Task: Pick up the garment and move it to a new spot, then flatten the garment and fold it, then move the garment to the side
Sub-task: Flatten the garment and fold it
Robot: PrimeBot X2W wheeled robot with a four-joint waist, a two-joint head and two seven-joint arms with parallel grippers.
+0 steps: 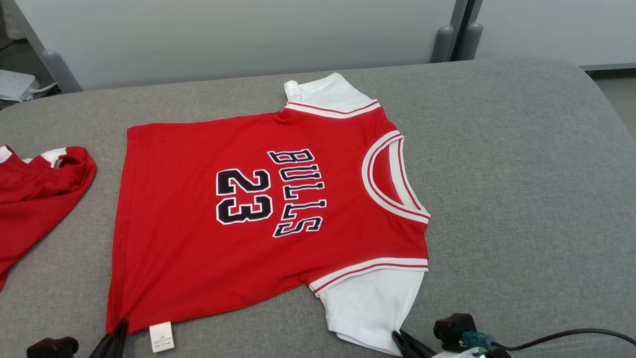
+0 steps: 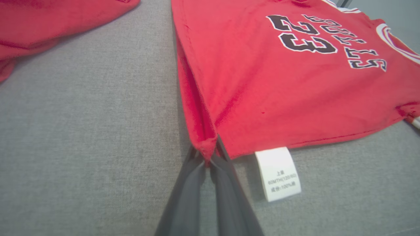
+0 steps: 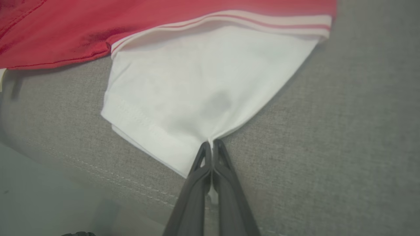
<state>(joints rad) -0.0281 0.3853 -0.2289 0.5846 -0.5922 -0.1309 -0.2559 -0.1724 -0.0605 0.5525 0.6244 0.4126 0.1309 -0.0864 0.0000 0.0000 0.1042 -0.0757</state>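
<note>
The garment (image 1: pixel 238 209) is a red jersey with white sleeves and "BULLS 23" in black, lying flat on the grey cushion with its neck to the right. My left gripper (image 1: pixel 120 328) is shut on the jersey's near bottom-hem corner; in the left wrist view the dark fingertips (image 2: pixel 210 157) pinch that red corner (image 2: pixel 205 144), next to a white care label (image 2: pixel 279 173). My right gripper (image 1: pixel 400 338) is shut on the near white sleeve (image 1: pixel 372 303); in the right wrist view the gripper (image 3: pixel 210 146) clamps the sleeve's edge (image 3: pixel 197 98).
A second red garment (image 1: pixel 35 199) lies crumpled at the cushion's left edge. The grey cushion (image 1: pixel 521 199) has open room to the right of the jersey. A black cable (image 1: pixel 571 333) runs along the lower right. A pale wall panel (image 1: pixel 248 35) stands behind.
</note>
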